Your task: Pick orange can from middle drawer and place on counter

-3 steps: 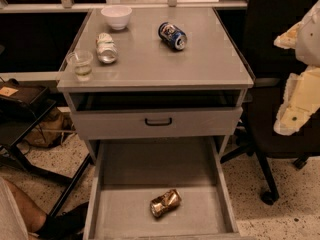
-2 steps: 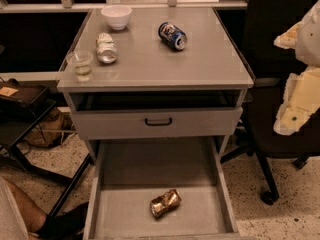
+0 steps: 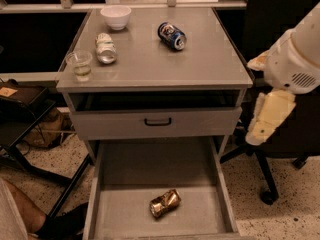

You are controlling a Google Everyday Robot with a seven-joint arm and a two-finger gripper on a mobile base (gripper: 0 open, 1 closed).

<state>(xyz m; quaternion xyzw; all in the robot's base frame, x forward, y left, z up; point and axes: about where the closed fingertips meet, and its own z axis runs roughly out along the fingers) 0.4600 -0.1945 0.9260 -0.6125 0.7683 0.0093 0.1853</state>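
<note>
The gripper (image 3: 262, 124) hung at the right edge of the frame, beside the cabinet and level with the upper drawer (image 3: 115, 125). It held nothing. It was fully open.

The orange can (image 3: 165, 203) lay on its side on the floor of the middle drawer (image 3: 150, 164), in the lower centre of the frame. The drawer stood pulled out. The can rested near the drawer's front, apart from both side walls and well apart from the gripper.

The upper drawer, fitted with a black handle (image 3: 158, 121), sat above the open drawer.

The counter (image 3: 150, 64) carried four items:
- a white bowl (image 3: 116, 17) at the upper left;
- a silver-white can (image 3: 106, 48) on its side below the bowl;
- a clear glass (image 3: 80, 65) at the left front corner;
- a blue can (image 3: 171, 36) on its side, right of centre.
</note>
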